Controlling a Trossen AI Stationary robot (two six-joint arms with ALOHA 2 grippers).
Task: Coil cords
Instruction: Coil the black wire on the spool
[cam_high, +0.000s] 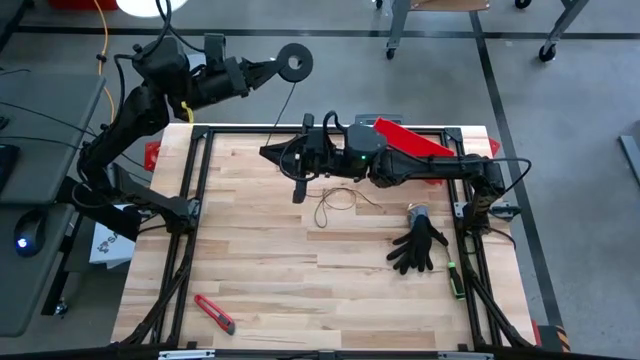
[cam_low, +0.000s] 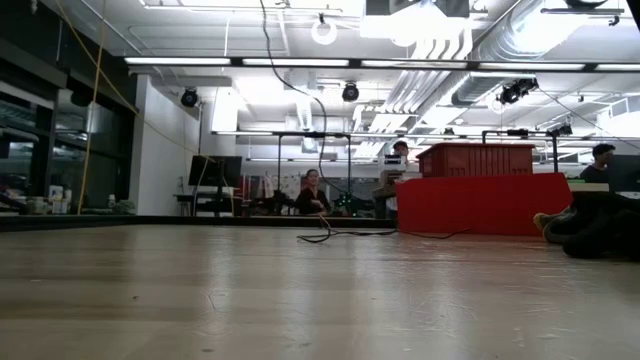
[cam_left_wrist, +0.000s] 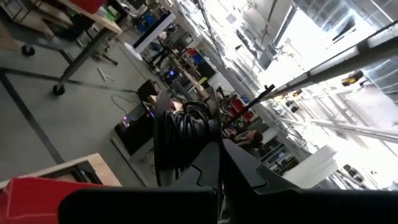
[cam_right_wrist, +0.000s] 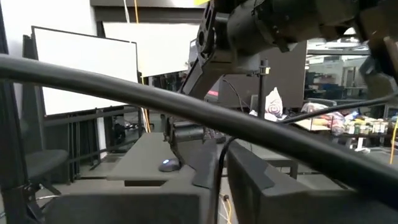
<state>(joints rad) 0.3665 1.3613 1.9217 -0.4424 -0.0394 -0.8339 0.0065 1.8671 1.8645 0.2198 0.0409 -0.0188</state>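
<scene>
Cord, thin and limp, lies in loose loops at upper centre of the table, running up to the spool pinched in the closed left gripper, raised at upper left. It looks light and tangle-prone, best pinched near a loop. Right gripper points sideways, high above the loops, whether gripping I cannot tell.

You can count two robot arms, one thin cord, one round spool, one black glove, one red cutter.
</scene>
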